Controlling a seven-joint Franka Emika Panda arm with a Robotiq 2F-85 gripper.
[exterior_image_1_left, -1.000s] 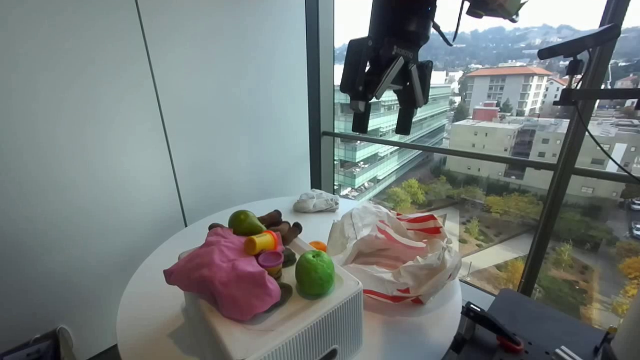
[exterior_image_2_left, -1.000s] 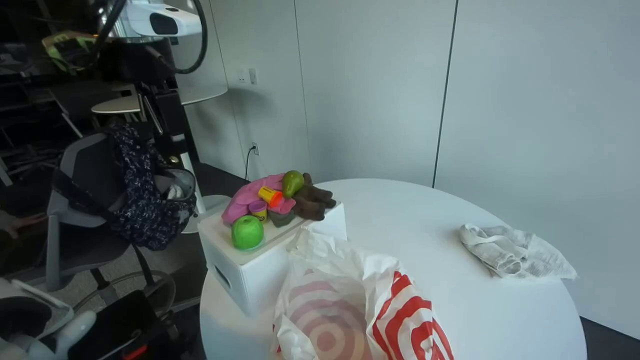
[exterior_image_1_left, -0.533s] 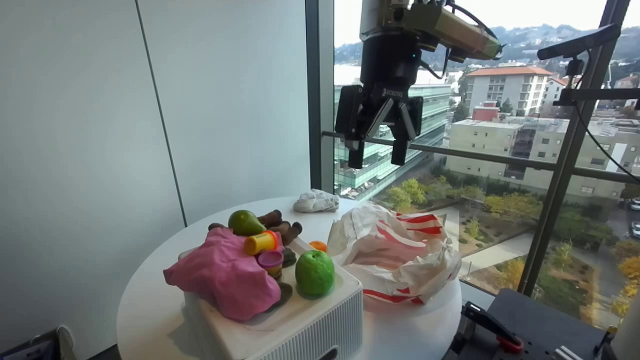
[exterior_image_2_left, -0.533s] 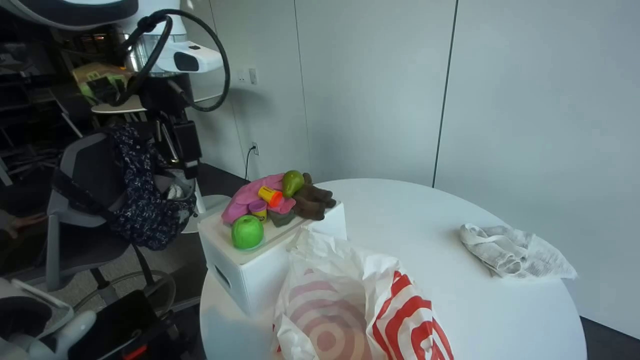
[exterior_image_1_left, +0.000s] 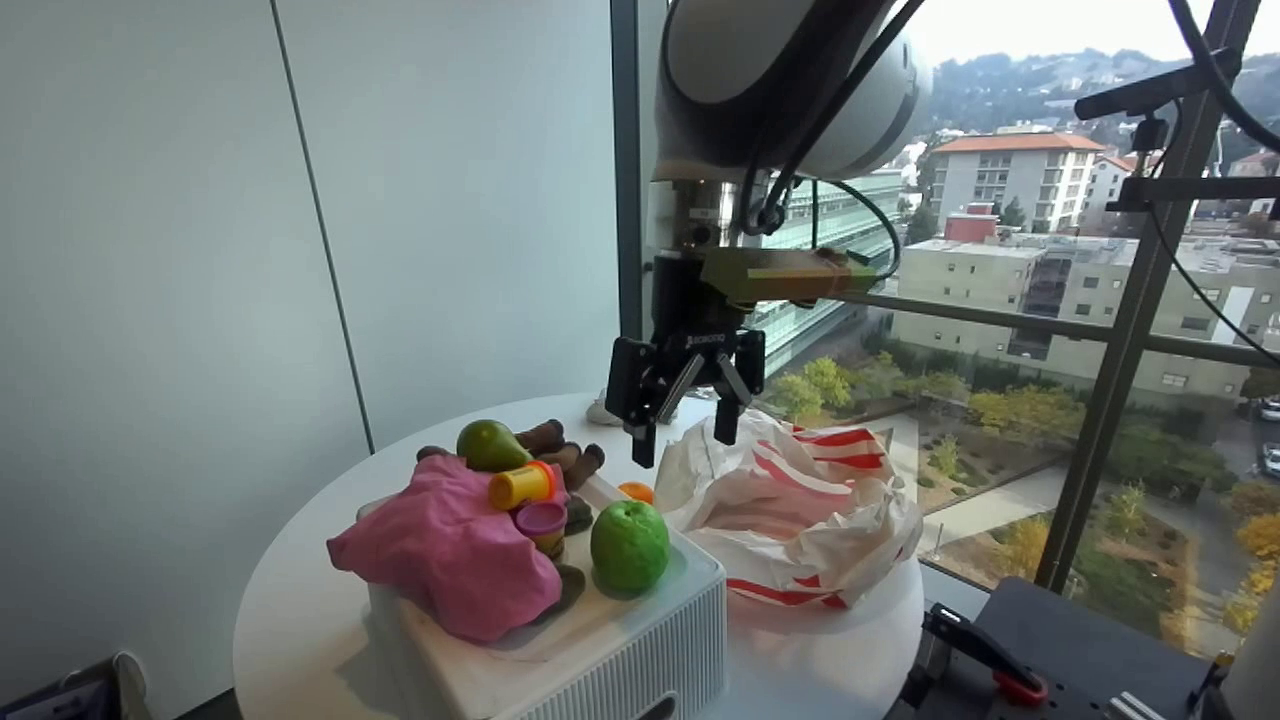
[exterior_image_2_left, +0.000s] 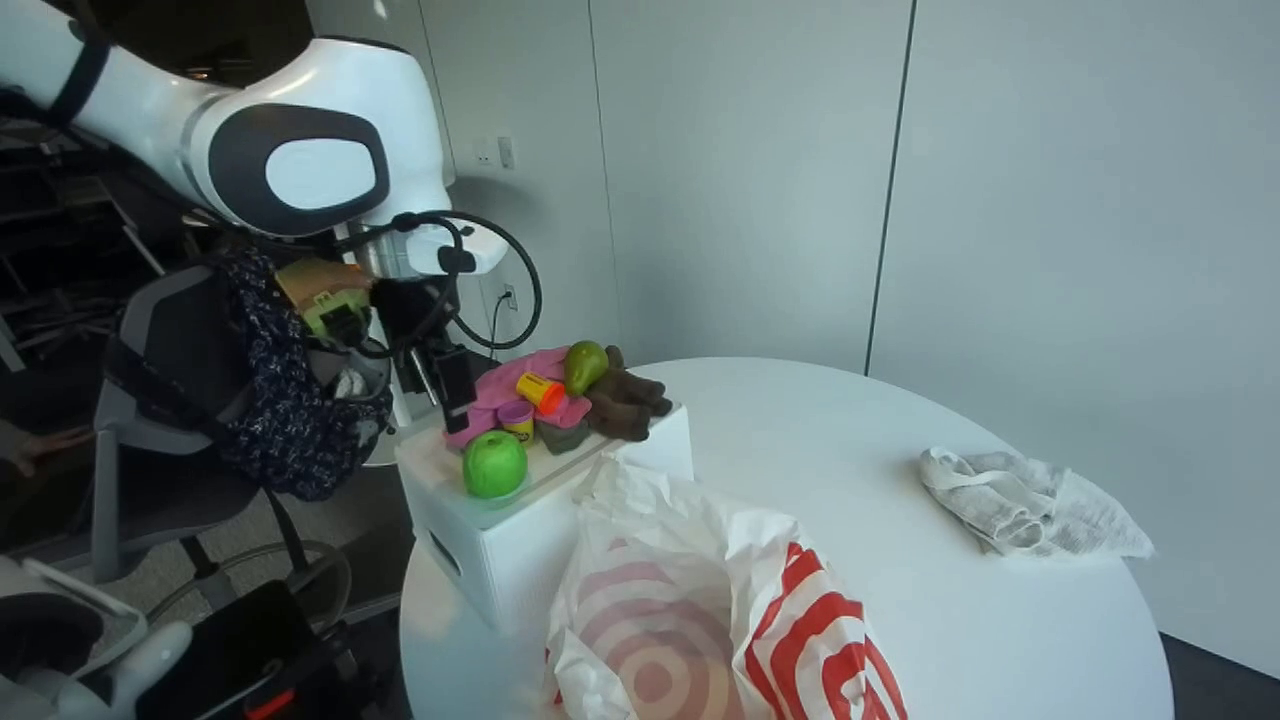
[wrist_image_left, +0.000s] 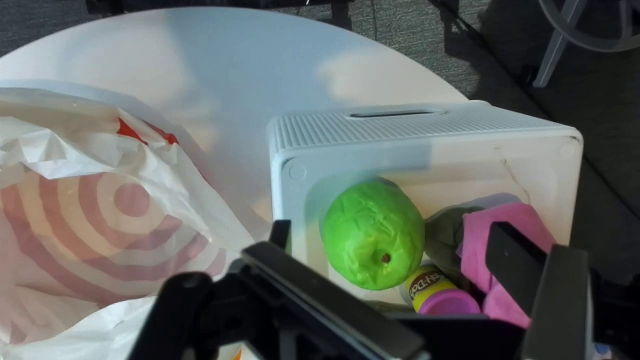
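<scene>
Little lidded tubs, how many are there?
2: the orange-lidded tub lying on the pink fabric, and the purple-lidded tub between that fabric and the green fruit. Others could be hidden underneath.

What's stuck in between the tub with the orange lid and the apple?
The purple-lidded tub sits between the orange-lidded tub and the apple; that shows in an exterior view.

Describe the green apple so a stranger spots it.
On the round white table, find the white box beside the red-and-white bag. The apple sits atop the box, toward the bag. Unlike the darker, tapered pear, it's round and bright green.
</scene>
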